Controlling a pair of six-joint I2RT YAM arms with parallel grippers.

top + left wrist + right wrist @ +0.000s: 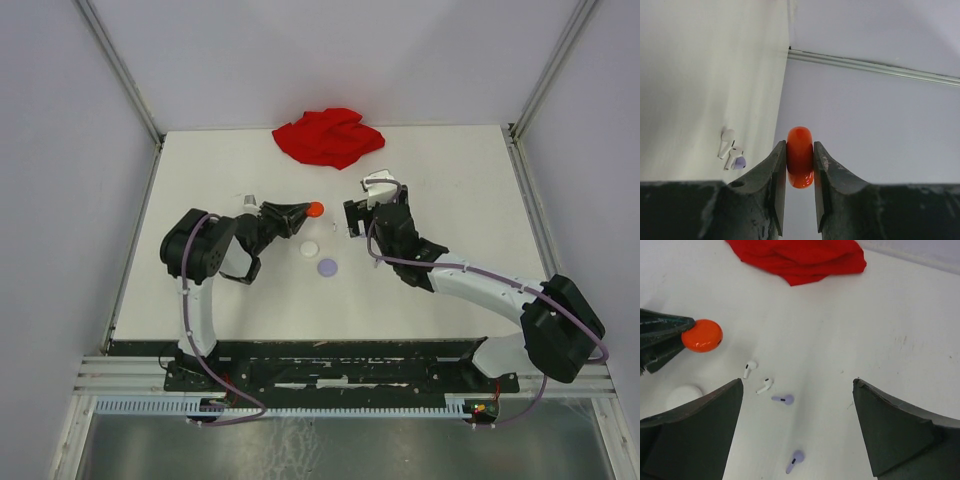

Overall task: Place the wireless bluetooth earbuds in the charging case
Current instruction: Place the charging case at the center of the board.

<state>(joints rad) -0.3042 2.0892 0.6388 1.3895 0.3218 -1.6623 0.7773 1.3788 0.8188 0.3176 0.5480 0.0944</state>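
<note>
White tabletop (450,200), red cloth (328,137) at the top: case aloft, earbuds loose.
Edge-on, the orange case (800,157) sits clenched in the left fingers (779,160). The right fingers (700,430) hang spread wide over white earbuds (750,368) and lavender earbuds (783,399) at lower centre. Best to descend squarely astride one stem and pinch gently.

The left arm (200,320) and right arm (475,287) share white links, black joints, lavender cables (450,266) and black wedge-shaped pincer fingers (700,435).
</note>
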